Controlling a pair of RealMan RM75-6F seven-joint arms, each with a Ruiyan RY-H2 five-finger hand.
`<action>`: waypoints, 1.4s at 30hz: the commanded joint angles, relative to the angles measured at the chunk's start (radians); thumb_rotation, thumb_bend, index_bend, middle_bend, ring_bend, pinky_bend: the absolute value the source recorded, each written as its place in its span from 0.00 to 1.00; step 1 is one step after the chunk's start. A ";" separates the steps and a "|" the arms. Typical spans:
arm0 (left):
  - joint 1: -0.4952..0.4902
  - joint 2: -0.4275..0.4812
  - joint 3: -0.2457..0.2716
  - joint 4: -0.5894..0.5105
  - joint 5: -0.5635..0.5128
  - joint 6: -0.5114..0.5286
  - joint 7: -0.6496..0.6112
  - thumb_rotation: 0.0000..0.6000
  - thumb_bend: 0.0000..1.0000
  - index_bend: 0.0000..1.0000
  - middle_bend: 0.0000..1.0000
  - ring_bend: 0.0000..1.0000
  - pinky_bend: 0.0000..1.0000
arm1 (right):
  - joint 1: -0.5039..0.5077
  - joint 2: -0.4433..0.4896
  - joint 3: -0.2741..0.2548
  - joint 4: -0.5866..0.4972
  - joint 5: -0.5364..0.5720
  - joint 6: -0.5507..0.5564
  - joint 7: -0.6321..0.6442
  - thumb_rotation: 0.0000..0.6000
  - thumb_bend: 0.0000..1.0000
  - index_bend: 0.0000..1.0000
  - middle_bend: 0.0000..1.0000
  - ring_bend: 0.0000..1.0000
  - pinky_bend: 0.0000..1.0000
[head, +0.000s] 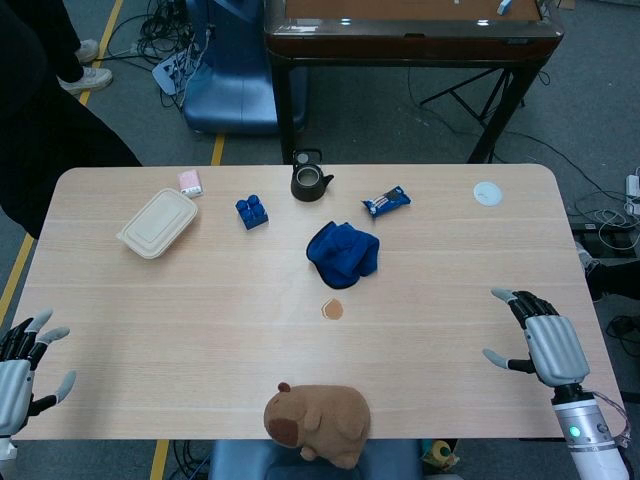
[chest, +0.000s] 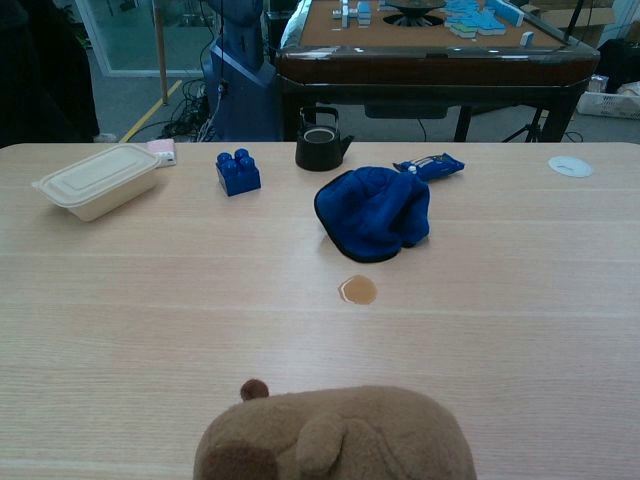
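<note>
Both hands empty, fingers spread: my right hand (head: 540, 340) at the near right tabletop (head: 200, 300) edge, left hand (head: 25, 365) at near left. Nearest thing: brown plush toy (head: 318, 420), near center edge. Blue cloth (head: 343, 252) and a brown spot (head: 332, 309) mid-table. I'd reach low, wrap fingers around soft body.

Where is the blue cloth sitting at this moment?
The blue cloth lies crumpled near the table's middle in both views, just in front of the black teapot, with the small brown spill on its near side.
</note>
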 joint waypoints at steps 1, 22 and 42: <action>-0.001 0.000 0.000 0.000 -0.001 -0.002 0.000 1.00 0.28 0.25 0.09 0.06 0.06 | 0.001 0.001 0.000 -0.001 0.000 -0.001 -0.001 1.00 0.14 0.19 0.25 0.18 0.24; 0.012 0.006 0.004 -0.006 0.015 0.027 -0.010 1.00 0.28 0.25 0.09 0.06 0.06 | 0.229 -0.017 0.123 0.030 0.133 -0.282 -0.032 1.00 0.14 0.19 0.25 0.18 0.24; 0.040 0.017 0.007 0.002 0.007 0.055 -0.025 1.00 0.28 0.25 0.09 0.06 0.06 | 0.654 -0.355 0.263 0.439 0.597 -0.627 -0.247 1.00 0.14 0.19 0.25 0.18 0.24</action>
